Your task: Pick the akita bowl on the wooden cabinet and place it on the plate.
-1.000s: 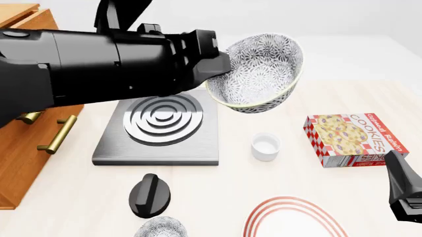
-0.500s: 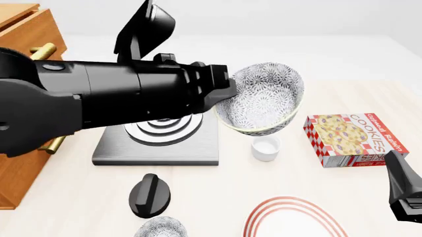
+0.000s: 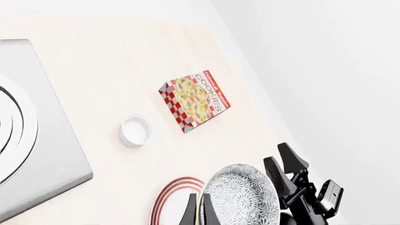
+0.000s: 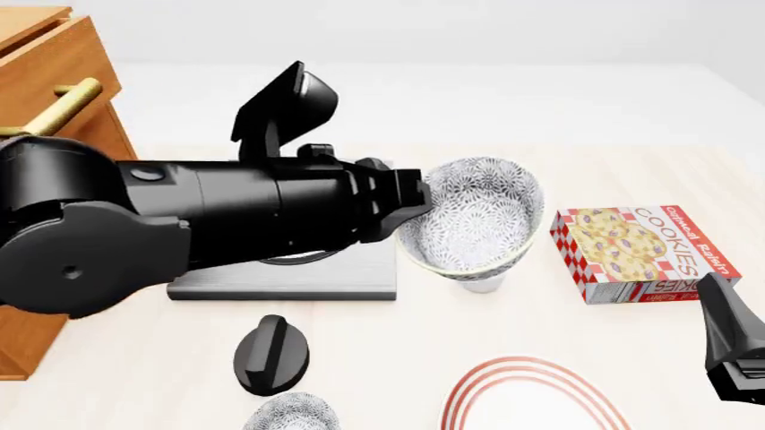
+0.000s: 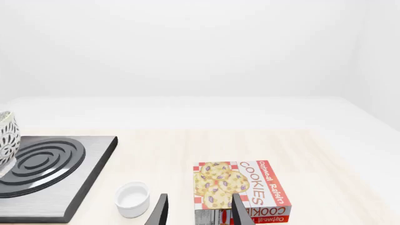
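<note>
While akita bowl [image 4: 478, 224] hangs, box [image 4: 640, 253] reads COOKIES

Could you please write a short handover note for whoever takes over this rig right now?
Left gripper: shut on the akita bowl, holding it by its rim in the air, tilted, above the small white cup beside the stove.
Right gripper: open, holding nothing, idle near the cookie box.
Done: the bowl is off the wooden cabinet.
Left: bring the bowl nearer, over the plate at the table's near edge, level it, set it down and release. A second patterned bowl sits near the plate; probably best kept clear of.
</note>
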Controlling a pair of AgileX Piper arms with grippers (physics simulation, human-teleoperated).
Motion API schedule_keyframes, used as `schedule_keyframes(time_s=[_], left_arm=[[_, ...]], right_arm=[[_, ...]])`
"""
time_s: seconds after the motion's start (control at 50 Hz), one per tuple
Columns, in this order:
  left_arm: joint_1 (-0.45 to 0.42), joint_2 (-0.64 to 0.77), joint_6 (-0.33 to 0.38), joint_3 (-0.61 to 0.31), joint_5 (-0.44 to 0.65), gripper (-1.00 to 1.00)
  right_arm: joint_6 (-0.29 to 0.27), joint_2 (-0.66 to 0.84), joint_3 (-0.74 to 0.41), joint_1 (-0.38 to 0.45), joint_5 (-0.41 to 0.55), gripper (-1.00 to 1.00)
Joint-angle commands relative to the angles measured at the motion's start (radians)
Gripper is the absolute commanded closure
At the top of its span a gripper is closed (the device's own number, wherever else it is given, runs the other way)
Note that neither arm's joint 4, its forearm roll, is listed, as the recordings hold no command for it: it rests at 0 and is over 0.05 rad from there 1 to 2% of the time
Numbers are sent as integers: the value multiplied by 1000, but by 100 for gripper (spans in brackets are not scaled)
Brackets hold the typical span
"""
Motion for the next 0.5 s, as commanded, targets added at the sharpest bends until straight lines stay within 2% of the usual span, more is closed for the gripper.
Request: schedule_keyframes(time_s=[0.02,0.5], left_arm=[[-4,14,-10,32,-38,100],[-31,37,-44,103,-107,100]], right_arm=[[0,0,0,0,0,-100],[0,0,0,0,0,-100]])
